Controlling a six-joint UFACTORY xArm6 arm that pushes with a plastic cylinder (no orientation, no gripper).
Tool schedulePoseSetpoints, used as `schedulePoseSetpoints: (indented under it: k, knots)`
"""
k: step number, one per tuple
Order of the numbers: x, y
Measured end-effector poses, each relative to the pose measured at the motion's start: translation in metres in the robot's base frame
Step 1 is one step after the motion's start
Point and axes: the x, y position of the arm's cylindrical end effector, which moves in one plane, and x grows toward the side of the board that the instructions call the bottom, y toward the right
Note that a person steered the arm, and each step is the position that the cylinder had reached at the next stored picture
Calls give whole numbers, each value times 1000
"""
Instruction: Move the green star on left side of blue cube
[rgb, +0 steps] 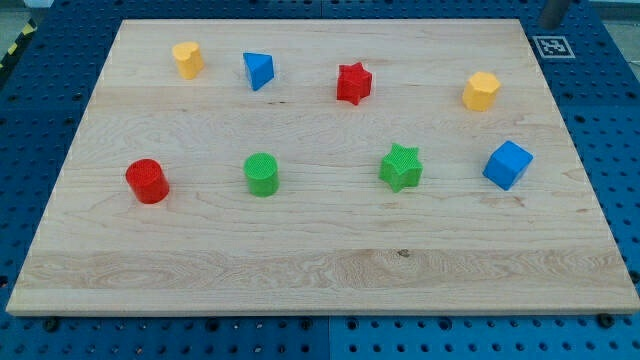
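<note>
1. Sitting right of centre on the bench (320, 265), the green star (401, 167) is near the blue cube (508, 165), on its left, with a bare gap between them.
2. Bare wood spreads toward the view's bottom edge.
3. The star has no long axis; one point faces the view's top.
4. The tip is at the view's top right edge, but its state cannot be told.

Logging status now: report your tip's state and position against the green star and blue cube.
My tip: at the view's top right edge, far from the green star and blue cube; its state cannot be told.
Green star sits untouched, left of the blue cube.
</note>
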Motion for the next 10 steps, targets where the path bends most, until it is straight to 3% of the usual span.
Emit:
schedulePoseSetpoints:
  k: [2, 3, 4, 7, 8, 10]
  knots:
    - [3, -21]
    - [44, -55]
    - [61, -126]
    - [74, -140]
    - [125, -168]
    - [212, -295]
